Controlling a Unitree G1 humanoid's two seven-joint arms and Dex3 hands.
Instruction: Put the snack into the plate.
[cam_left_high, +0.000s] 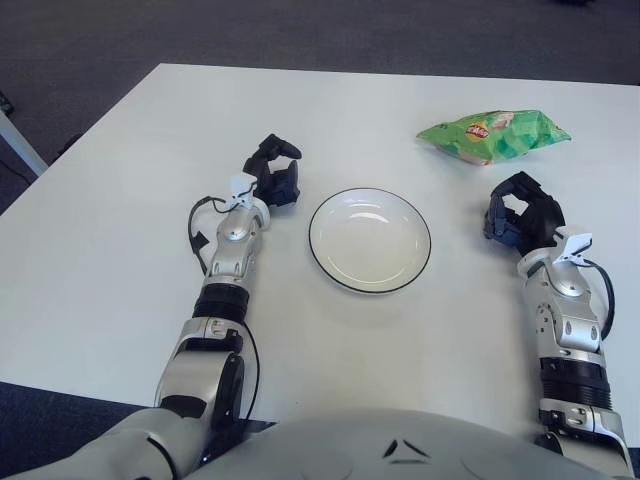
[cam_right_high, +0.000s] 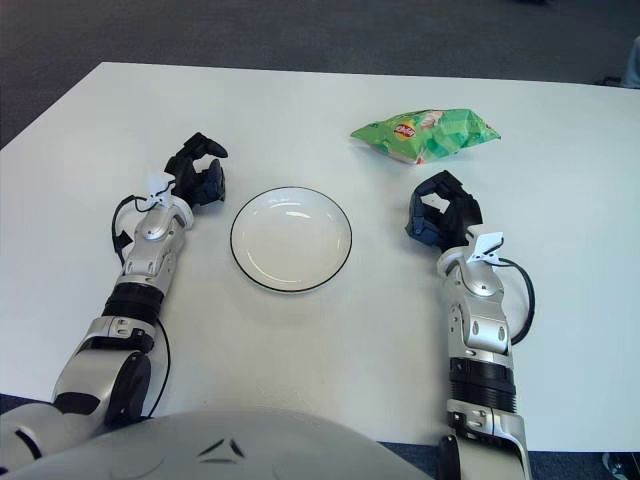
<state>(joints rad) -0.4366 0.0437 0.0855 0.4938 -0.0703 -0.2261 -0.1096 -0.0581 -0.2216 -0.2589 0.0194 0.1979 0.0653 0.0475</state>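
A green snack bag (cam_left_high: 495, 135) lies flat on the white table at the far right; it also shows in the right eye view (cam_right_high: 427, 133). A white plate with a dark rim (cam_left_high: 369, 240) sits empty at the table's middle. My right hand (cam_left_high: 522, 211) rests on the table right of the plate and just in front of the bag, fingers curled, holding nothing. My left hand (cam_left_high: 273, 175) hovers just above the table left of the plate, fingers curled and empty.
The white table (cam_left_high: 120, 250) reaches to dark carpet at the back and left. A black cable (cam_left_high: 196, 225) loops beside my left wrist.
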